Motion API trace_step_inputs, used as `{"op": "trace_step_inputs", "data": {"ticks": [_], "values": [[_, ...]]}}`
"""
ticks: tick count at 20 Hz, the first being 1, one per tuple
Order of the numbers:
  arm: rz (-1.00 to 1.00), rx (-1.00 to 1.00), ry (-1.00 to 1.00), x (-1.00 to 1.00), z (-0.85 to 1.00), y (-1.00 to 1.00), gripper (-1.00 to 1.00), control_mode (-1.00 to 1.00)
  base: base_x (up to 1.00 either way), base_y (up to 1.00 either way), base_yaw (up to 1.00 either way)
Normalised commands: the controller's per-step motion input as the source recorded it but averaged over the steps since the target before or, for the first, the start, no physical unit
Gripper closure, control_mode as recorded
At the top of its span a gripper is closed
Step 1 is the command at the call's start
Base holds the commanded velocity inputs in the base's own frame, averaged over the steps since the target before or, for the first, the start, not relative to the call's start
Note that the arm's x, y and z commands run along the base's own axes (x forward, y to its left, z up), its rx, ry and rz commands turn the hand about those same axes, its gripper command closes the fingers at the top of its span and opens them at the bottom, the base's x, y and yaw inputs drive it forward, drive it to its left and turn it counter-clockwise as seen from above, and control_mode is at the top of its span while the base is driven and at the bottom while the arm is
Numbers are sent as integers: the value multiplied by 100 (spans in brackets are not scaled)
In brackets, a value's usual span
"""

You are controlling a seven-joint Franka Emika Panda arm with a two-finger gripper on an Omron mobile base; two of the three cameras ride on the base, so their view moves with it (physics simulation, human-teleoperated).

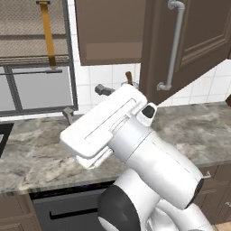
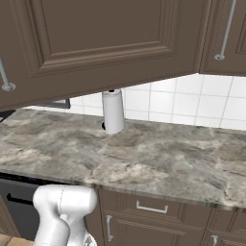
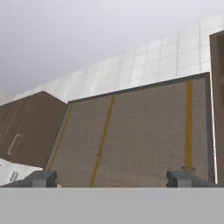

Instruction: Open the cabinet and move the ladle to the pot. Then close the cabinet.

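The dark brown wall cabinet (image 1: 110, 31) hangs above the counter with its door (image 1: 198, 40) swung open toward me, the long silver bar handle (image 1: 173, 45) facing out. In the right base view that door (image 2: 101, 38) spans the top. From here the cabinet's inside is only partly hidden. The ladle and the pot are out of view. My gripper (image 1: 85, 102) is open below the cabinet and points up and left at the window. Its two fingertips (image 3: 41, 178) stand wide apart, and nothing lies between them around the gripper's middle (image 3: 113, 178).
A window with a woven blind (image 1: 34, 40) is left of the cabinet. A white paper towel roll (image 2: 113, 111) stands on the marble counter (image 2: 158, 158) by the tiled wall. A small brown object (image 1: 128, 77) peeks from behind my arm. Lower drawers (image 2: 151, 207) sit below.
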Motion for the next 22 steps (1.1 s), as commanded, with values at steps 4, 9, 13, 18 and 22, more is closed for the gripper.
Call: {"op": "trace_step_inputs", "data": {"ticks": [4,9,13,18,22], "values": [[-41,0,8,52,-11,57,-100,-100,0,0,0],[-53,0,9,29,-8,17,-100,-100,0,0,0],[-50,1,21,1,0,-5,-100,-100,0,0,0],[-47,2,25,12,5,-21,-100,-100,0,0,0],[-30,6,28,52,22,-32,-100,-100,0,0,0]]}}
